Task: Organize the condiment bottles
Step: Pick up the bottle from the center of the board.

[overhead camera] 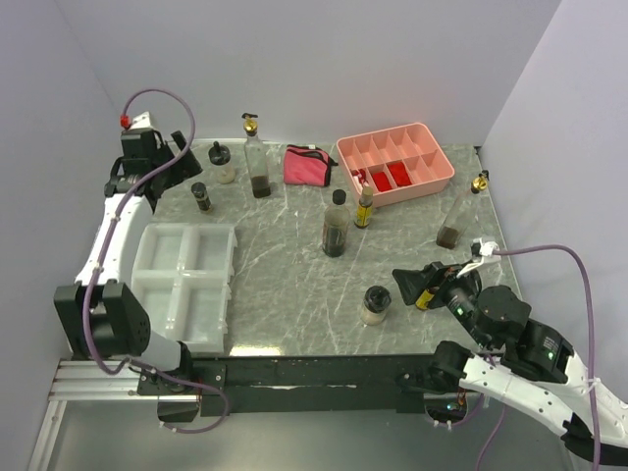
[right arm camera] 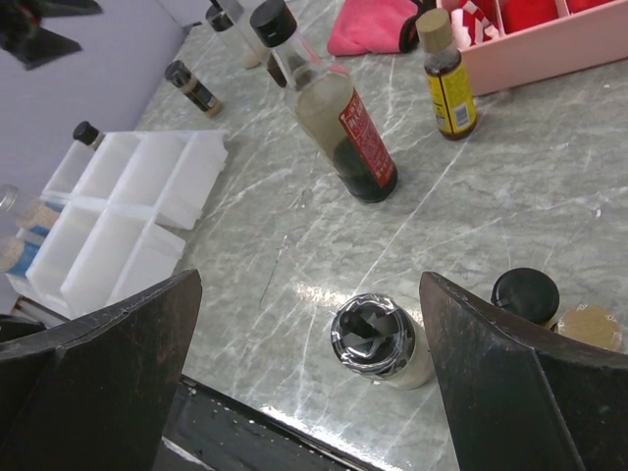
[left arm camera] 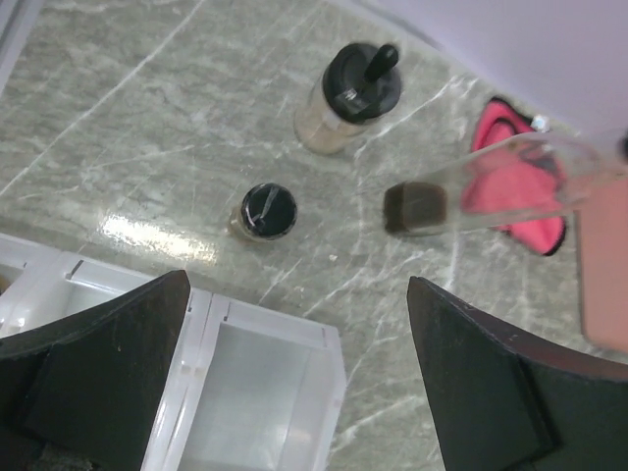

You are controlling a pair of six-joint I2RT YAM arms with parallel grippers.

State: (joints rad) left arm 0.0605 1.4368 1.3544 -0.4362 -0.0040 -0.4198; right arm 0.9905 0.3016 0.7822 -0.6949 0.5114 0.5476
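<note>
The condiment bottles stand scattered on the marble table. At the back left are a small black-lidded spice jar [overhead camera: 200,196] [left arm camera: 268,210], a pump-top jar [overhead camera: 222,163] [left arm camera: 348,93] and a tall gold-topped bottle [overhead camera: 257,157] [left arm camera: 486,194]. In the middle stand a dark black-capped bottle [overhead camera: 336,226] [right arm camera: 339,118] and a small yellow bottle [overhead camera: 365,208] [right arm camera: 446,83]. A silver-lidded jar [overhead camera: 376,304] [right arm camera: 373,339] sits near the front edge. My left gripper [overhead camera: 173,159] [left arm camera: 299,285] hangs open and holds nothing above the spice jar. My right gripper [overhead camera: 417,285] [right arm camera: 310,285] is open, the silver-lidded jar below between its fingers, untouched.
A white compartment tray [overhead camera: 186,280] [left arm camera: 245,383] [right arm camera: 118,216] lies at the front left. A pink pouch [overhead camera: 306,164] and a pink tray [overhead camera: 444,169] with red items sit at the back. A gold-topped bottle [overhead camera: 459,214] leans at the right; a black-capped small bottle [overhead camera: 427,297] [right arm camera: 525,294] stands beside my right gripper.
</note>
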